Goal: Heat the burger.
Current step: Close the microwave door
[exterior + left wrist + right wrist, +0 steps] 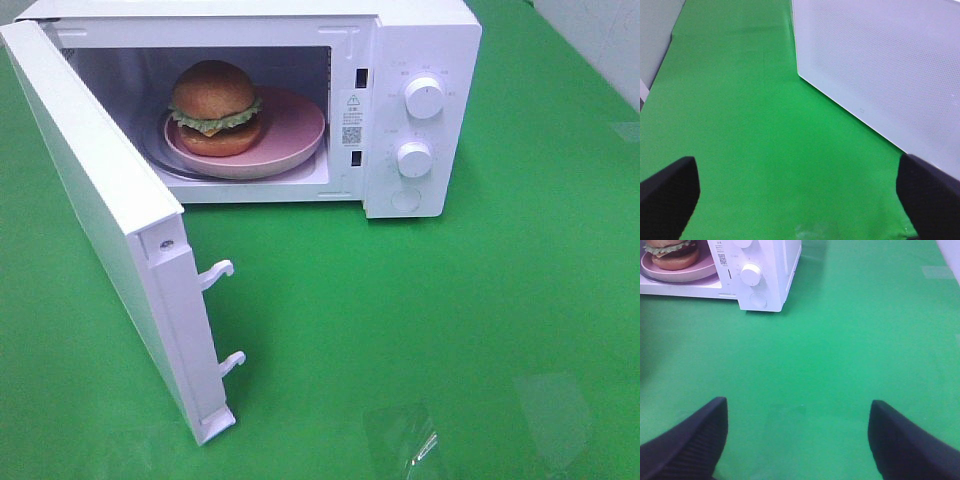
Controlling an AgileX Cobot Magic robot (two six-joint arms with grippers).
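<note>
left fingers [667,197]: two black pads, spread wide, nothing gripped, only green cloth shows between them; seen in the left wrist view.
door [95,190]: white, swung wide open to the left of the high view, standing upright. Its dotted face fills one side of the left wrist view, right by one pad; contact cannot tell.
latch hooks [216,272]: two white hooks on the door's free edge, one above the other, pointing at the cavity side.
glass turntable [158,160]: clear rim peeking out under the plate's left edge, inside the cavity.
burger [215,105]: inside the open microwave, sitting upright on the pink plate, toward the plate's left half. Golden-brown bun halves, frilly green lettuce between. Also caught at the edge of the right wrist view.
pink plate [295,130]: shallow, inside the cavity on the turntable, right rim near the cavity's right wall.
microwave [420,40]: white, at the back of the desk, cavity open toward the camera.
sticker [351,118]: QR-code label on the strip between cavity and control panel.
knobs [425,98]: two white dials stacked on the right-hand panel.
round button [406,200]: just below the lower dial.
desk [480,310]: green cloth cover.
clear patch [400,440]: shiny, tape-like, near the front edge.
right fingers [912,440]: two black ribbed pads, held apart, nothing between them, over bare green desk, pointing toward the microwave's panel corner, well apart from it.
</note>
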